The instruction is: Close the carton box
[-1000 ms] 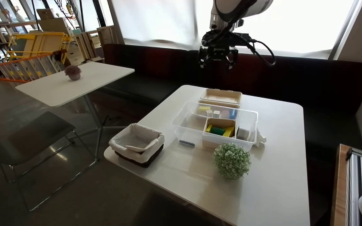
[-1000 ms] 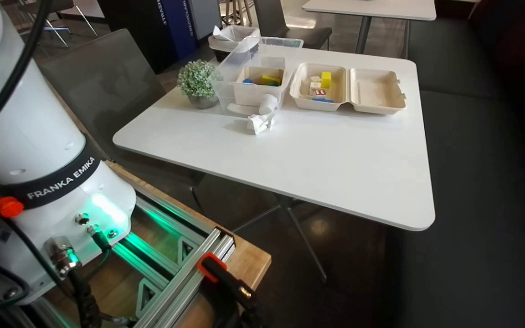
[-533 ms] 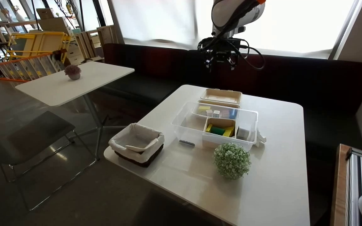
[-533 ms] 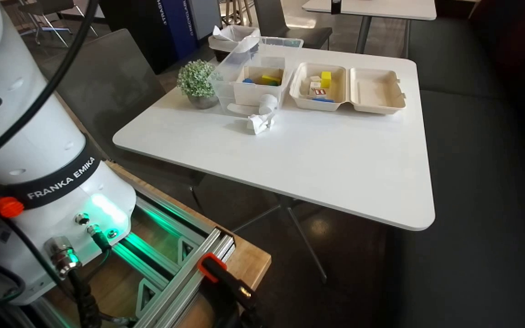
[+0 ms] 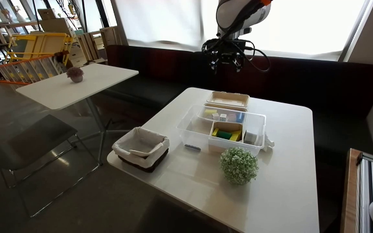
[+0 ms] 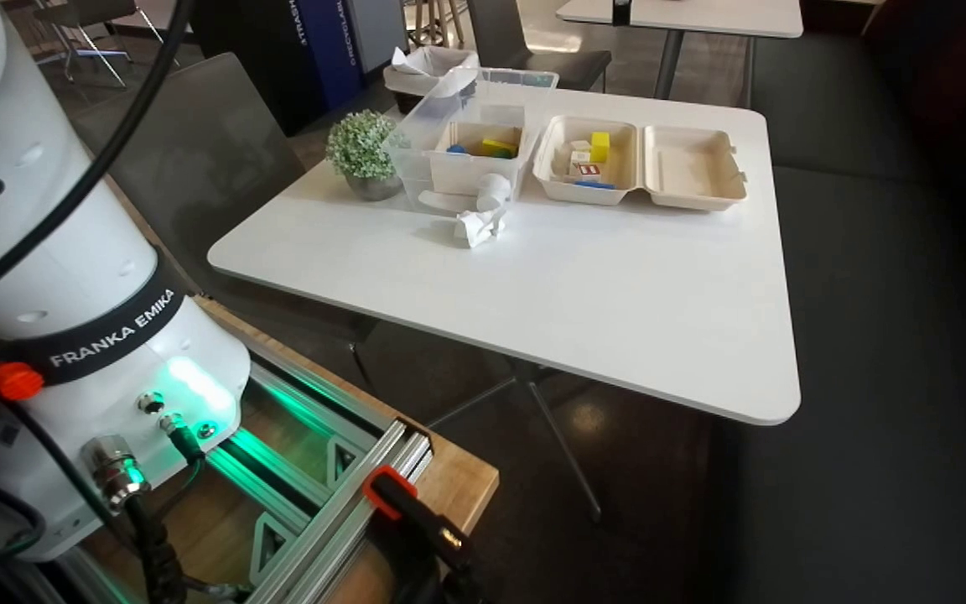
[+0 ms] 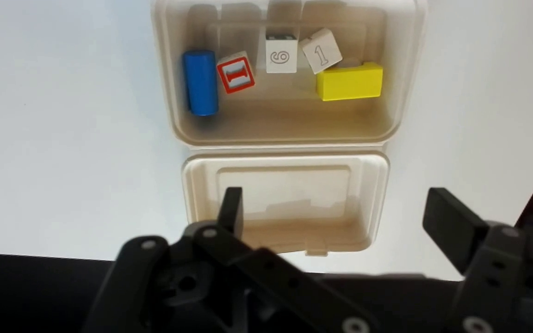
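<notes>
The carton box (image 7: 275, 125) is a pale beige clamshell, its hinged lid (image 7: 289, 189) folded back flat on the table. Inside the base lie a blue cylinder (image 7: 201, 83), a yellow block (image 7: 350, 83) and small white cubes (image 7: 281, 56). In an exterior view the lid (image 6: 688, 168) lies on the bench side of the base (image 6: 588, 195). High above the lid hangs my gripper (image 5: 226, 67), open and touching nothing. From the wrist, the gripper (image 7: 334, 199) has its left finger overlapping the lid and its right finger over white tabletop. Part of the lid's near left edge is hidden by the left finger.
A clear plastic bin (image 5: 189, 139) stands against the box's base, with a small box (image 6: 458, 172) of yellow and green pieces inside. Crumpled paper (image 6: 479, 226), a potted plant (image 5: 239, 165) and a lined basket (image 5: 141, 145) share the table. A dark bench (image 6: 860, 335) runs behind.
Seen from outside, the gripper has shifted slightly right and looks smaller, then drifted a touch left. Its jaws have stayed apart. The box and lid have not moved.
</notes>
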Controlling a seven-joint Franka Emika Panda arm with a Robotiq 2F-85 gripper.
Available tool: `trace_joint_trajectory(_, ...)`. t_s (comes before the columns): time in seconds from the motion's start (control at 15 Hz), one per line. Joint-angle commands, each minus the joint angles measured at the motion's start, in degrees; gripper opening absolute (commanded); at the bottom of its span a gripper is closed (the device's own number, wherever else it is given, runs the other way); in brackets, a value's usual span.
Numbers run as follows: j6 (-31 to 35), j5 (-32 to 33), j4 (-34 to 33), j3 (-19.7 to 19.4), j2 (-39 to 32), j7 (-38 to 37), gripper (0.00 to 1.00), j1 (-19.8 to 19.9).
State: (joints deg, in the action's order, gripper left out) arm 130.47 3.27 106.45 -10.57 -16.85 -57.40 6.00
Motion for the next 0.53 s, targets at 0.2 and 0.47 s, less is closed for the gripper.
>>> trace_joint_trajectory(0.2,-2.8,-3.5,-14.5,-2.5,-10.7,-2.9,1.00,2.3)
trace_joint_trajectory(0.47,-5.0,-3.6,-26.1,-4.3,-19.7,-5.1,1.00,4.1)
